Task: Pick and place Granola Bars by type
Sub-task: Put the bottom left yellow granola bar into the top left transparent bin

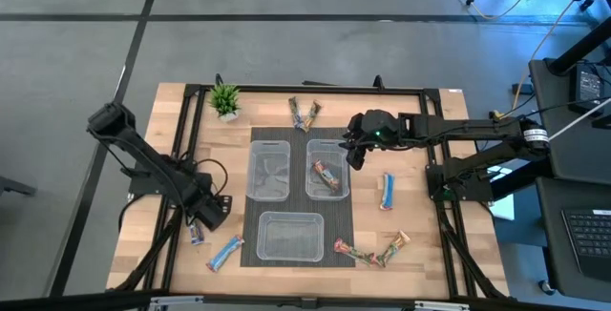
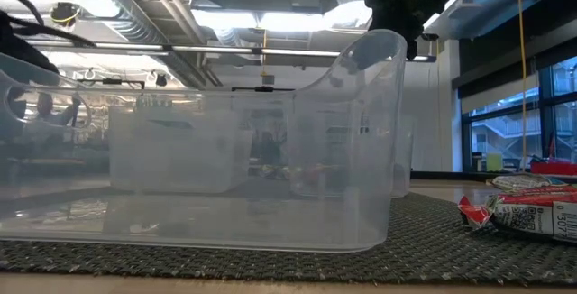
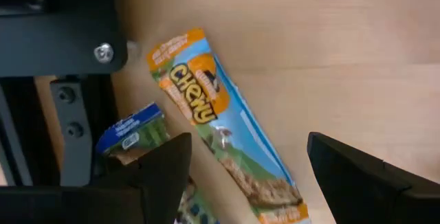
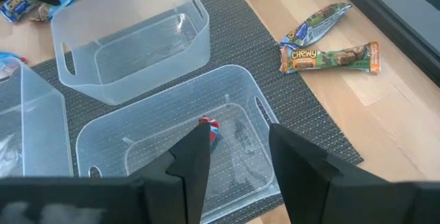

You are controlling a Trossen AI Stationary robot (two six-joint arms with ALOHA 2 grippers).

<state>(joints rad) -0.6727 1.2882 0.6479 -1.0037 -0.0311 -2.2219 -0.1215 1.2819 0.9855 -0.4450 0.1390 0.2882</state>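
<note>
My left gripper [image 3: 247,183] is open, low over the table's near left part [image 1: 202,220]. Its fingers stand on either side of an orange-and-blue granola bar [image 3: 220,121] that lies flat on the wood. A blue-wrapped bar [image 3: 130,135] lies beside it. My right gripper [image 4: 240,162] is open and empty. It hovers above the right-hand clear bin [image 4: 172,148], which has a red-wrapped bar [image 4: 210,129] on its floor [image 1: 326,173]. In the low view this gripper [image 2: 397,1] hangs high over the bins.
Two more clear bins stand on the dark mat [image 1: 269,170] [image 1: 291,237]. Loose bars lie at the far edge [image 1: 304,113], right of the mat [image 1: 387,192], and near the front edge [image 1: 353,251] [image 1: 393,249] [image 1: 224,252]. A potted plant [image 1: 225,101] stands at the far left.
</note>
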